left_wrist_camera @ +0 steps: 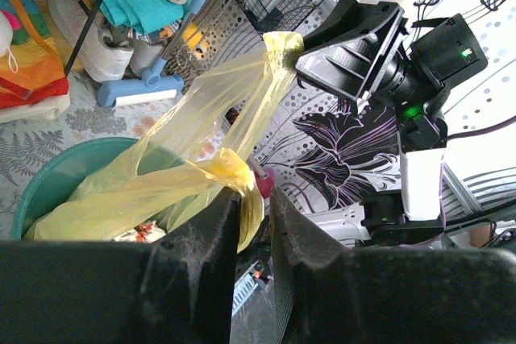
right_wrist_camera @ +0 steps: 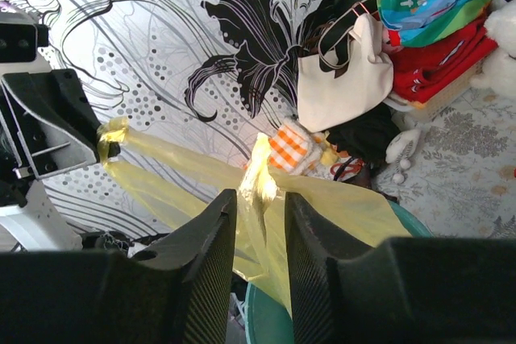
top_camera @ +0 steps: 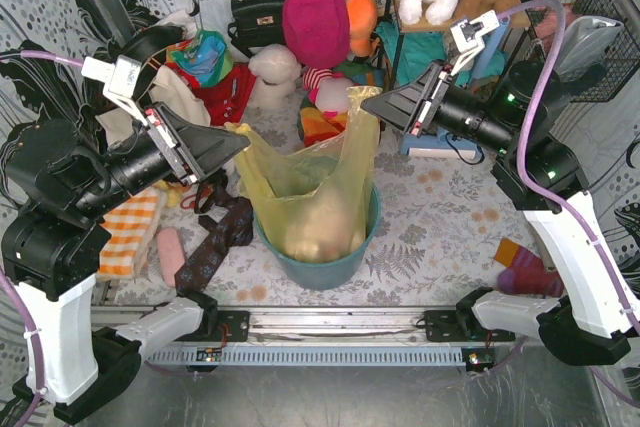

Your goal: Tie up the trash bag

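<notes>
The trash bag (top_camera: 310,187), thin yellow-green plastic, lines the teal bin (top_camera: 320,269) at the table's middle. Its two top corners are pulled up and apart above the bin. My left gripper (top_camera: 238,139) is closing on the left corner, which is bunched at its tips in the left wrist view (left_wrist_camera: 254,195). My right gripper (top_camera: 368,105) is closing on the right corner, which stands up between its tips in the right wrist view (right_wrist_camera: 260,199). Each wrist view also shows the other gripper closing on its corner: the right gripper (left_wrist_camera: 297,58) and the left gripper (right_wrist_camera: 109,144). Rubbish shows through the bag.
Soft toys, a pink bag (top_camera: 315,17) and a black handbag (top_camera: 255,12) crowd the back. Clothes and an orange checked cloth (top_camera: 130,232) lie at the left, dark ties (top_camera: 215,242) beside the bin, socks (top_camera: 525,267) at the right. A white tote (right_wrist_camera: 343,78) hangs at the far left.
</notes>
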